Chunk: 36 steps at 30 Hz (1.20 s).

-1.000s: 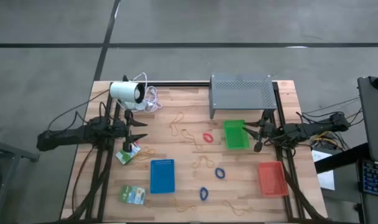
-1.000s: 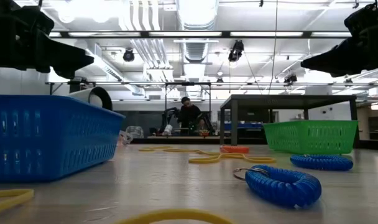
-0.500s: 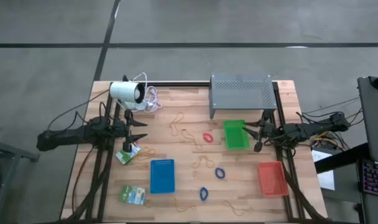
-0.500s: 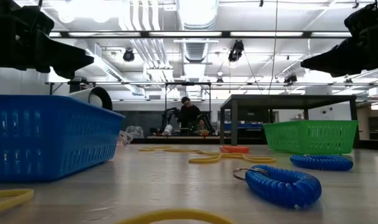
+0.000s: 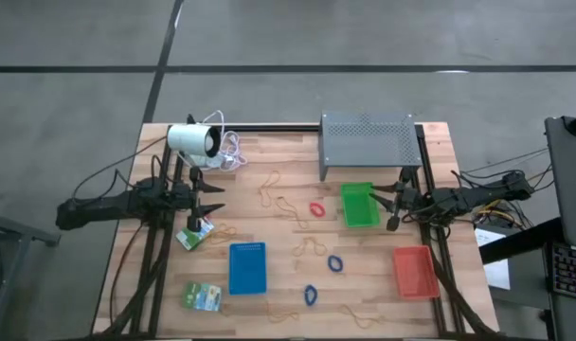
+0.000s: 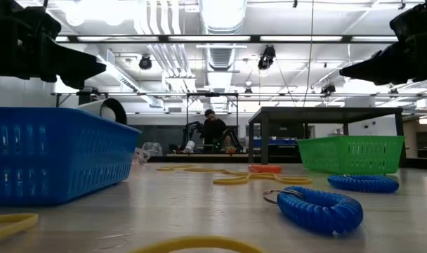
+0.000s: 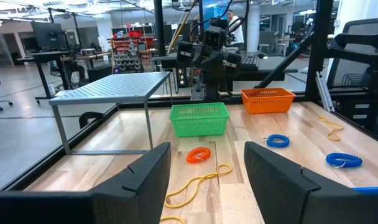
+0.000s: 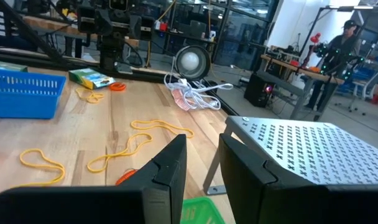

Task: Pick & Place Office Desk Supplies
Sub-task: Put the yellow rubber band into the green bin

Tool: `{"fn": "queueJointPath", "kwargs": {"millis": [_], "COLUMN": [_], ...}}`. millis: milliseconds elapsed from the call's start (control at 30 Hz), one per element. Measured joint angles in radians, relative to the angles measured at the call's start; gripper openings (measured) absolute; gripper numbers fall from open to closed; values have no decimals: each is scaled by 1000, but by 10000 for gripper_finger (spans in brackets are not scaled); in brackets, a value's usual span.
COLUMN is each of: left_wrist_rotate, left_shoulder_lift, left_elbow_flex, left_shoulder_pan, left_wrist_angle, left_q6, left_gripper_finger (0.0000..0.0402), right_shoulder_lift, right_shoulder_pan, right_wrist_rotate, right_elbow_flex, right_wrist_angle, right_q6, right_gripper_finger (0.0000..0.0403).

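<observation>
Loose supplies lie flat on the wooden table: tan-yellow rubber bands (image 5: 290, 208), a red loop (image 5: 317, 208), two blue loops (image 5: 335, 262) (image 5: 311, 295) and two green-and-white packets (image 5: 195, 235) (image 5: 202, 296). My left gripper (image 5: 215, 196) hovers open above the table's left side, just beyond the farther packet. In the left wrist view its fingers (image 7: 207, 168) point across at the red loop (image 7: 198, 154). My right gripper (image 5: 387, 204) hovers open beside the green tray's right edge. In its wrist view (image 8: 202, 162) it faces rubber bands (image 8: 120, 152).
A blue tray (image 5: 247, 267) sits near the centre front, a green tray (image 5: 359, 205) at mid right and a red tray (image 5: 415, 272) at front right. The grey perforated stand (image 5: 367, 140) and the white cylinder with its coiled cable (image 5: 193, 140) stand along the far edge.
</observation>
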Motion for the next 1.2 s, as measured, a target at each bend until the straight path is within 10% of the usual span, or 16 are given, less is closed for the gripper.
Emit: {"fn": "queueJointPath", "kwargs": {"millis": [933,1200], "left_wrist_rotate": [0,0], "left_shoulder_lift": [0,0], "left_elbow_flex": [0,0], "left_shoulder_pan": [0,0], "left_wrist_angle": [0,0], "left_q6": [0,0], "left_gripper_finger": [212,212], "right_shoulder_lift": [2,206], "right_shoulder_pan": [0,-1], "right_wrist_rotate": [-12,-7], "right_elbow_flex": [70,236], "right_wrist_angle": [172,123], "right_q6": [128,174], "right_gripper_finger": [91,91]}}
